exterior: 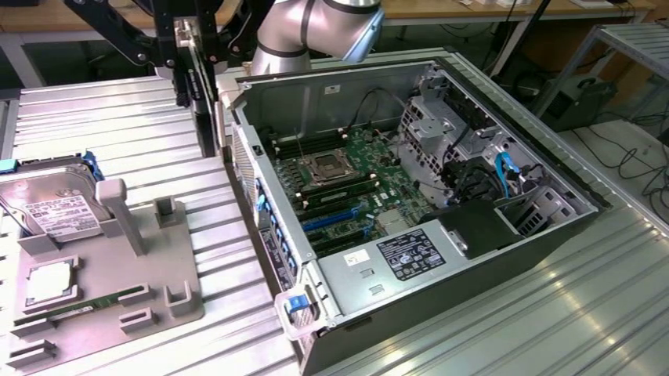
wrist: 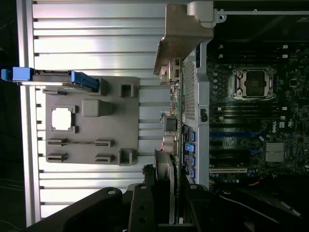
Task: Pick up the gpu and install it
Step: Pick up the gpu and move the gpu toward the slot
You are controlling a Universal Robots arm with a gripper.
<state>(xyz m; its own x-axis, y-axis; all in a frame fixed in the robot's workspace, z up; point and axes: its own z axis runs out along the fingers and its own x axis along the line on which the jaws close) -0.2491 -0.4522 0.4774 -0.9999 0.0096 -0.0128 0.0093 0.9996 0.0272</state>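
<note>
**A:** Wrist view, nearest item?

**B:** Gripper (wrist: 166, 208), black. Jaws partly closed, clamped on the two flat faces of the graphics card (wrist: 165, 169). The card is seen edge-on, with a silver strip along one side.

**A:** Location of the card?

**B:** In the air, off the table. The exterior view has it hanging upright just outside the wall of the computer case (wrist: 203, 104), on the side toward the grey tray (wrist: 120, 140).

**A:** Handling notes?

**B:** Judged light, thin and stiff. The board is probably fragile and the faces smooth, so it could slip. It is best held by the flat faces near the bracket end, leaving the connector edge free.

**A:** Farthest item?

**B:** Motherboard (wrist: 251, 121), lying flat inside the open case, with blue and black slots.
</note>
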